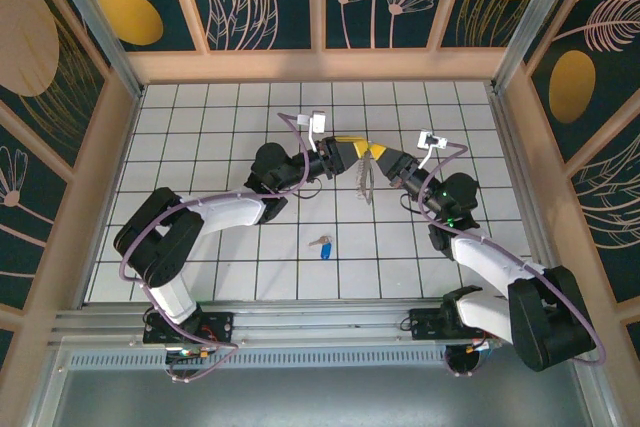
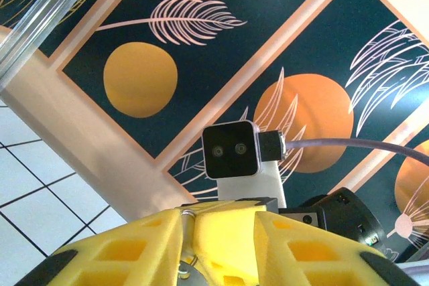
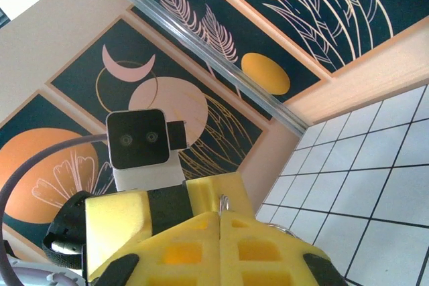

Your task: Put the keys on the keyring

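Right pincer: foam fingers pressed together, pinching the keyring, whose thin wire stands up out of the seam between them.

Left pincer: fingers set apart, with yellow foam and a strand of wire between them. It cannot be told whether they clamp the ring.

In the top view both pincers meet tip to tip above the middle of the worktop, and the keyring hangs below the junction, clear of the tiles. The key, blue head to the fore, lies flat on the worktop nearer the arm bases, well apart from both pincers.

Step in hand, as judged: steadying and opening the ring before the key is fetched.

Procedure:
1. Keep the right pincer clamped, since the ring is thin and is likely to twist or slip if pressure eases.
2. Confirm one pincer alone carries the ring before freeing the other.
3. Send the left pincer to the key and grasp it by the blue head, leaving the hole exposed.
4. Present the ring's open end towards the key's hole, not its side.
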Controlling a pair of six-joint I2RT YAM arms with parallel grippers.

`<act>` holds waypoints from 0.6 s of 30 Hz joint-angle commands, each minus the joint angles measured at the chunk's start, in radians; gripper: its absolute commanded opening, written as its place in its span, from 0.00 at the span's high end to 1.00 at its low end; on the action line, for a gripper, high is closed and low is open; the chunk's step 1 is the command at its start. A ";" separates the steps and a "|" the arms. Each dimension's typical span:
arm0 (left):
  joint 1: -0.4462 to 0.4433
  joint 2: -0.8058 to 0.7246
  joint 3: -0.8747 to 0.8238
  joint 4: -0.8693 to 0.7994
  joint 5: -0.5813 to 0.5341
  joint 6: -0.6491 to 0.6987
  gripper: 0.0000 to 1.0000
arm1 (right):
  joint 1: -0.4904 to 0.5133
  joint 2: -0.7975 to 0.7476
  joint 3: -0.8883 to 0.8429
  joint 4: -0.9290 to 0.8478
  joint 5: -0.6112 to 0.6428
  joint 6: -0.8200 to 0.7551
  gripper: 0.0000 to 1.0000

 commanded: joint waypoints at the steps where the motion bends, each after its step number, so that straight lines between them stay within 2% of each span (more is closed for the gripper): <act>1: -0.008 0.011 0.001 0.038 -0.024 -0.003 0.61 | 0.010 -0.014 0.032 0.066 0.005 0.000 1.00; 8: -0.008 -0.010 -0.042 0.062 -0.080 0.011 0.50 | 0.009 -0.035 0.022 0.043 0.014 -0.015 1.00; 18: -0.008 0.017 -0.012 0.081 -0.034 -0.011 0.52 | 0.015 -0.015 0.029 0.064 -0.001 -0.008 1.00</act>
